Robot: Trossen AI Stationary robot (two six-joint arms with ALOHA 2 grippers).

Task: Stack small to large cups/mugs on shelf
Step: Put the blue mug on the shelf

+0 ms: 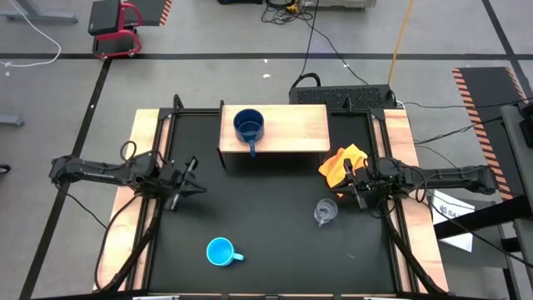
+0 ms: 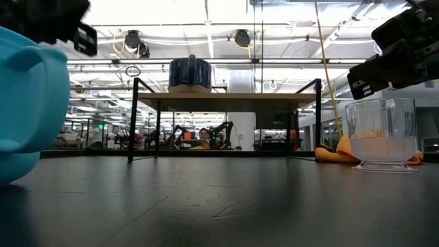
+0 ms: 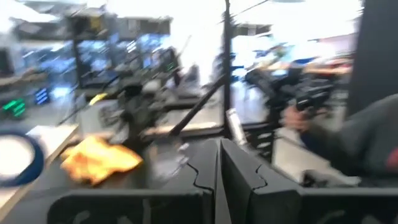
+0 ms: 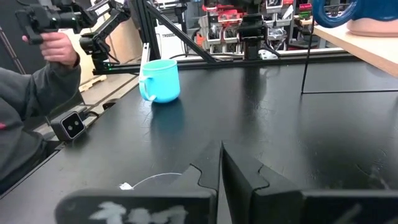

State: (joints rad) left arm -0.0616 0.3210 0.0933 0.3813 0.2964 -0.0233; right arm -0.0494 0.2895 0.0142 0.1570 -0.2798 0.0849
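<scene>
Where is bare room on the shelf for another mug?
The shelf is bare right of the navy mug, which stands at its left end. Crowded: the mat's right side, with orange cloth, glass cup and right gripper.

Three cups sit in view: one dark navy mug point(image 1: 248, 126), one sky-blue mug point(image 1: 221, 251), one clear glass cup point(image 1: 326, 212). Also present: one wooden shelf point(image 1: 291, 125), one orange cloth point(image 1: 343, 165), two robot arms.

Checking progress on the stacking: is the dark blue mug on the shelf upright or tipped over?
Upright. The dark blue mug stands on the shelf, its open mouth facing up in the high view; the low view shows it standing level on the board.
</scene>
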